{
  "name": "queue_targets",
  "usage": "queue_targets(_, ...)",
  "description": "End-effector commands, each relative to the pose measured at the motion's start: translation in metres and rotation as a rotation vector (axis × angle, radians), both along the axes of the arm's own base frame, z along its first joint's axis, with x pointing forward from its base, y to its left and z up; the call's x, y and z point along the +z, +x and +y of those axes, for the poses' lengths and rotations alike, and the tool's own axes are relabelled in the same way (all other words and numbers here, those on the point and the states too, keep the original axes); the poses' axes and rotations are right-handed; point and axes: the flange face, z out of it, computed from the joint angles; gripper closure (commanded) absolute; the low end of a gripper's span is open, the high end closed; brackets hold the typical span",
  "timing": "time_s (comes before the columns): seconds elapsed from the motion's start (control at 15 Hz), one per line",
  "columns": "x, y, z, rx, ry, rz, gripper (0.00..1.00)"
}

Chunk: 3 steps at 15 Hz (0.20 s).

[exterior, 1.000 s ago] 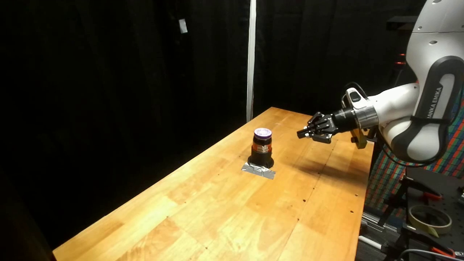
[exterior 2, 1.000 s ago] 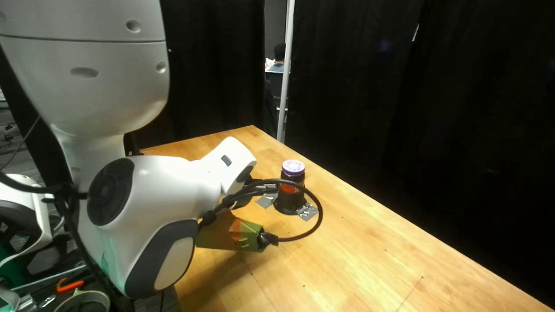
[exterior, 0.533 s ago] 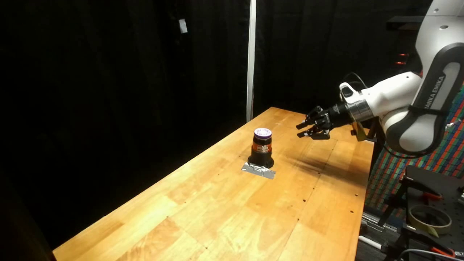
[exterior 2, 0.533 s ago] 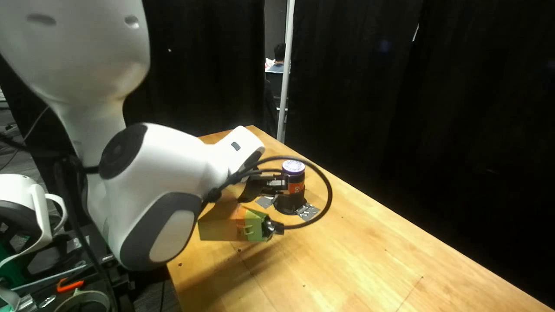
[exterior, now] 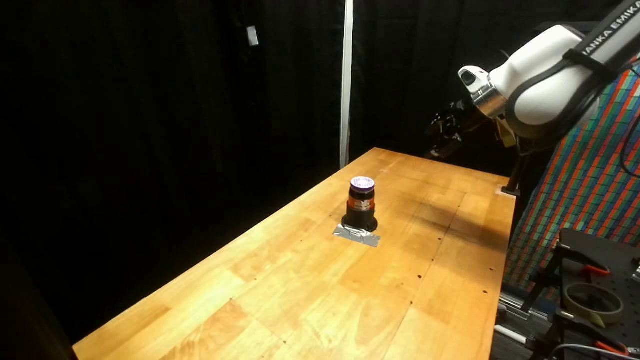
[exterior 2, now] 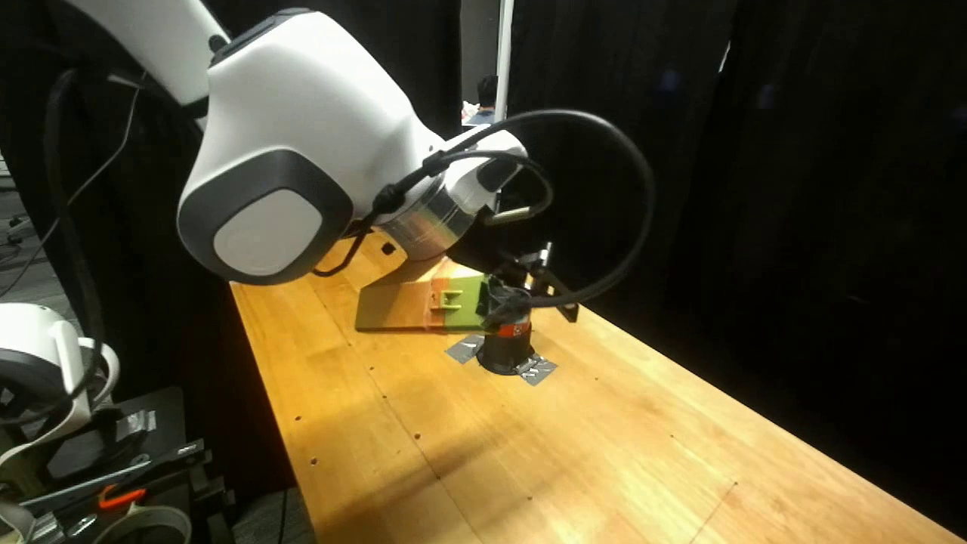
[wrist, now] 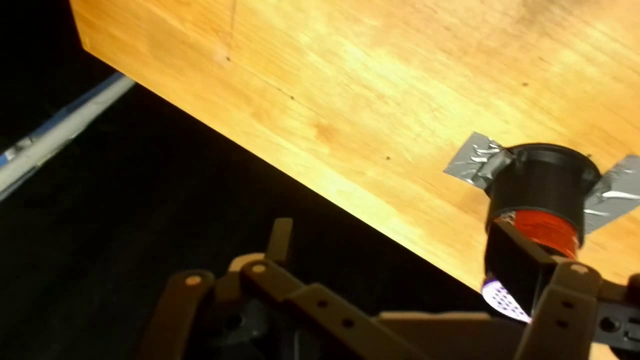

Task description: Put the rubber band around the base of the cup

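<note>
The cup point(exterior: 361, 204) is a dark cylinder with an orange-red band and a purple-and-white lid point(exterior: 362, 183). It stands upright in a black round base point(wrist: 537, 187), which silver tape point(wrist: 472, 160) holds to the table. My gripper point(exterior: 434, 142) hangs in the air beyond and above the cup, apart from it, jaws spread wide. In the wrist view, nothing lies between the gripper's point(wrist: 393, 230) fingers; the right finger point(wrist: 525, 245) overlaps the cup's upper part in the picture. I cannot make out the rubber band in any view.
A yellow-green camera mount point(exterior 2: 457, 302) and a looping black cable point(exterior 2: 642, 189) stick out from the wrist, covering the cup's top in an exterior view. Beside the wooden table point(exterior: 300, 290) stands a dark cart with a tape roll point(exterior: 593, 302). Black curtain surrounds the far side.
My gripper has opened from shut to wide. The arm has lifted it well above the table, with the gripper pointing more steeply downward. The cup has stayed put.
</note>
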Motion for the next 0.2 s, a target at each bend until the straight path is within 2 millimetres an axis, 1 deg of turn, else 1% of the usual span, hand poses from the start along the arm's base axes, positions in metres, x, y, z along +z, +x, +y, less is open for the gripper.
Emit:
queue_targets(0.0,-0.021,0.01,-0.045,-0.106,-0.066,0.047,0.0)
queue_targets(0.07,-0.022,0.004,-0.048,-0.154,-0.056,0.04,0.0)
queue_targets(0.13,-0.028,-0.004,-0.051,-0.195,-0.053,0.051,0.0)
